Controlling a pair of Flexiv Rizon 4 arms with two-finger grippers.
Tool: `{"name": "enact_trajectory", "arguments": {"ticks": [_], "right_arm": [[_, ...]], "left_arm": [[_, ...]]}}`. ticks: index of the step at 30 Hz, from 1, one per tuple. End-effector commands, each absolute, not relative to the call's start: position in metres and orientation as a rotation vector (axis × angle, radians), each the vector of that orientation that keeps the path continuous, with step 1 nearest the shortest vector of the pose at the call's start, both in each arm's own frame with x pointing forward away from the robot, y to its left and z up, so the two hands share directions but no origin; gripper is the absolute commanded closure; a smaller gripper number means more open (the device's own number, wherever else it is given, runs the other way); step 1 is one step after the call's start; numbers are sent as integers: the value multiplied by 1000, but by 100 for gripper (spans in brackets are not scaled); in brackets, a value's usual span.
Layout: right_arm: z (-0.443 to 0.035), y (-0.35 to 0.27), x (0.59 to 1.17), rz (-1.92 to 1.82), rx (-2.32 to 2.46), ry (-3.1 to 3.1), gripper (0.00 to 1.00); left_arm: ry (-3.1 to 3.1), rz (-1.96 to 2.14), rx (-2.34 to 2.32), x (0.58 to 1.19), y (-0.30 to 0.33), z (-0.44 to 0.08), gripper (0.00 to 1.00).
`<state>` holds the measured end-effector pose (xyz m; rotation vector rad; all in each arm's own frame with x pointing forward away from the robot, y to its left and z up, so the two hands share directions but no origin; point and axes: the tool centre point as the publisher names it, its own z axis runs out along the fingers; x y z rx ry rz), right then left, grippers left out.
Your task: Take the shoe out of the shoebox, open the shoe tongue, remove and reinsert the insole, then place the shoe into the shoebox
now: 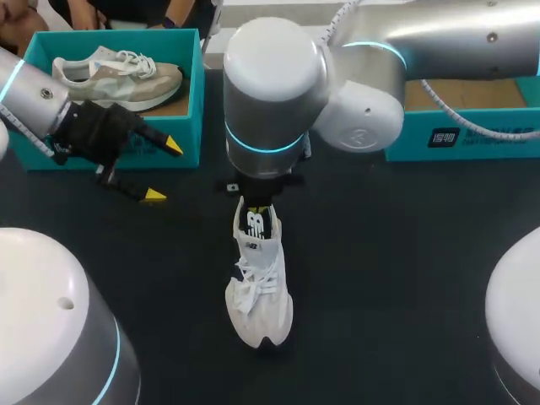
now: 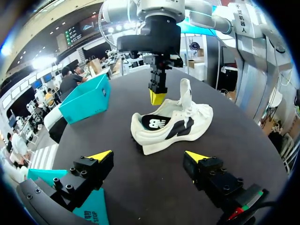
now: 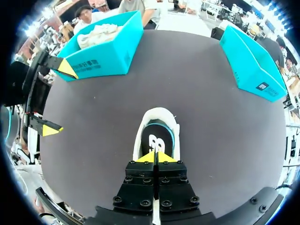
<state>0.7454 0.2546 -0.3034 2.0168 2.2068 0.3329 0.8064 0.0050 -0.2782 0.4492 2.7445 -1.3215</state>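
The shoe (image 1: 261,295) lies in the middle of the table (image 1: 405,253), well apart from the far-left shoebox (image 1: 190,101). Its long axis runs near-far, toe near, heel far. The right arm (image 1: 270,84) is nearer: its jaws, pressed together, hang just over the heel opening, heelward of the upright tongue (image 2: 185,91). The left arm (image 1: 34,93) holds its jaws apart, far left.

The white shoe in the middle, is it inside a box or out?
Out. The white shoe stands upright on the black table, apart from the left teal box and the right teal box.
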Motion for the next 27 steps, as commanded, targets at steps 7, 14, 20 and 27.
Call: {"name": "enact_trajectory", "arguments": {"ticks": [7, 14, 20, 27], "right_arm": [[-333, 265, 744, 274, 2063, 2171, 100], [-348, 262, 739, 192, 2070, 2179, 100], [-353, 254, 734, 126, 2087, 2140, 100], [-356, 244, 731, 67, 2094, 2093, 100]], "left_arm": [[2724, -1363, 448, 815, 38, -250, 0], [2739, -1369, 492, 813, 42, -248, 0], [2739, -1369, 492, 813, 42, -248, 0], [2739, -1369, 492, 813, 42, -248, 0]]}}
